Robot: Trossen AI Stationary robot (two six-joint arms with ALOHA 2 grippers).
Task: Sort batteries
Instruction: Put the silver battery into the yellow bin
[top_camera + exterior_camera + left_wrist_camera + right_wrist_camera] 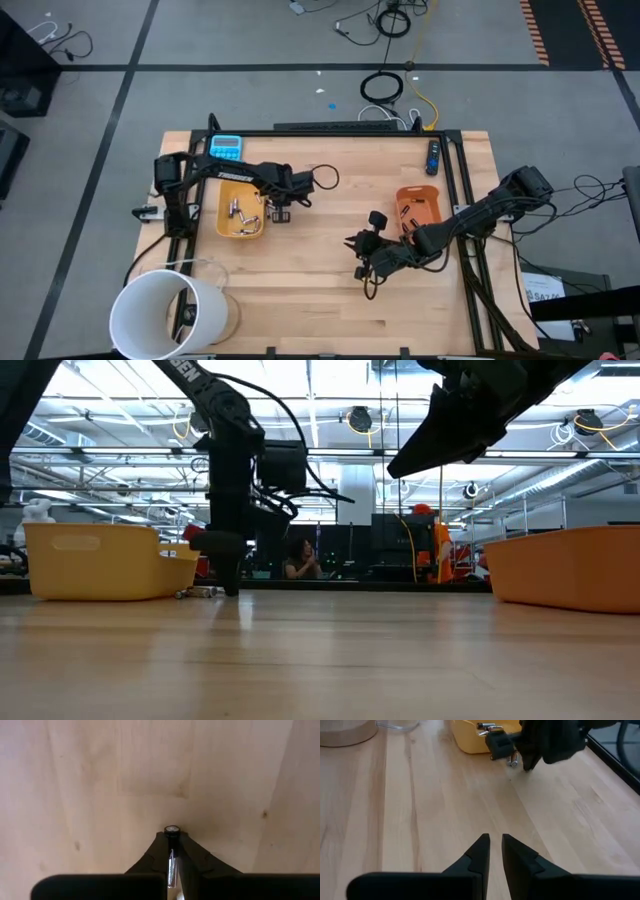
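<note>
Two trays sat on the surface (310,300): a yellow tray (224,208) with roughly six batteries (240,212) inside, exact count hard to make out, and an orange tray (430,193) whose contents were partly hidden by the right arm. The left end effector (172,851) stood at the surface just beside the yellow tray, clamped on one battery (171,831), only its end cap and a sliver of body showing. The right end effector (494,851) hovered mid-surface, slightly parted, holding nothing.
</note>
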